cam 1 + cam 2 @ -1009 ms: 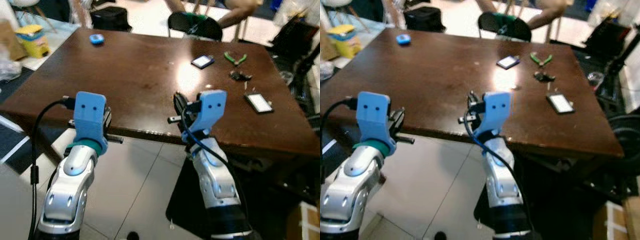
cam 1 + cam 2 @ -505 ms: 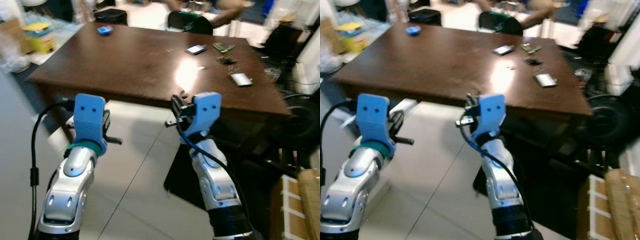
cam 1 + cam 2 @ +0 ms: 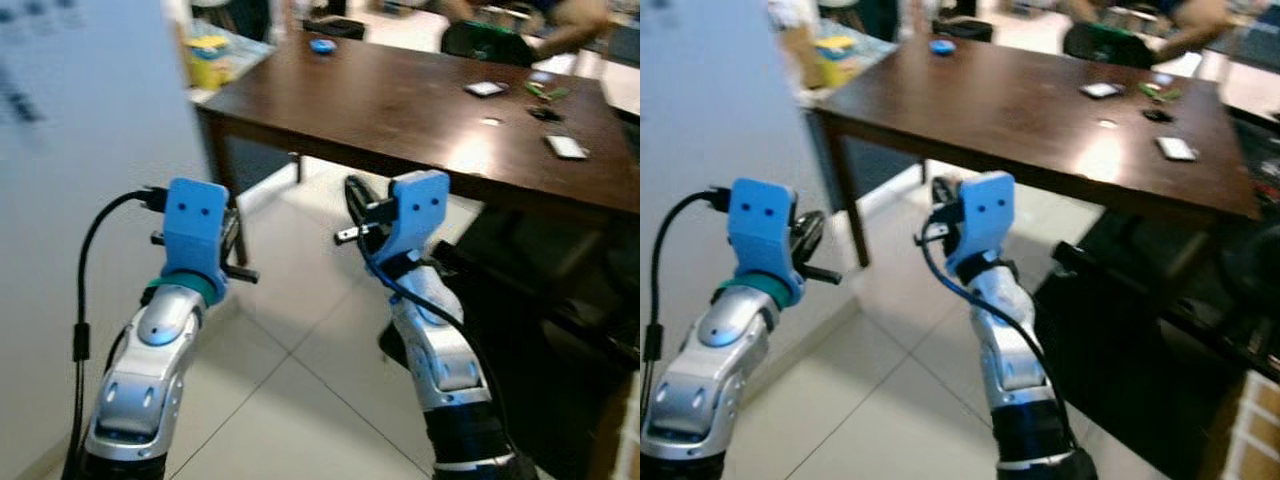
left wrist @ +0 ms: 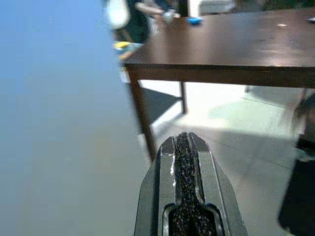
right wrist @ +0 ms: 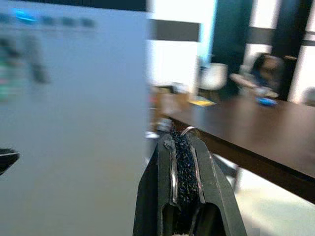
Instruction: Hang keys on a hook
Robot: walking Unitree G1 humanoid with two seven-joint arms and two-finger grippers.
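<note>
Keys are hard to confirm. In the left eye view, the right gripper [image 3: 352,205] is raised beside the near edge of the brown worktop [image 3: 400,100], the left gripper [image 3: 232,248] is level with it, and a pale wall panel [image 3: 80,150] stands on the robot's left. No hook can be made out. The step in hand looks like carrying toward the hook, so a steady wrist and a firm pinch matter most while the body turns.

The right eye view shows the same pair of arms over pale floor tiles [image 3: 890,400]; small items on the far worktop are too blurred to name.

In the left wrist view, the left fingers [image 4: 162,187] are pressed together with nothing between them, pointing at a worktop leg [image 4: 142,118].

In the right wrist view, the right fingers [image 5: 166,172] are closed, and a thin metal ring [image 5: 187,130] pokes out at their tips, likely the key ring; the keys themselves are hidden between the pads. The panel beyond is smeared, so any hook on it cannot be read.
</note>
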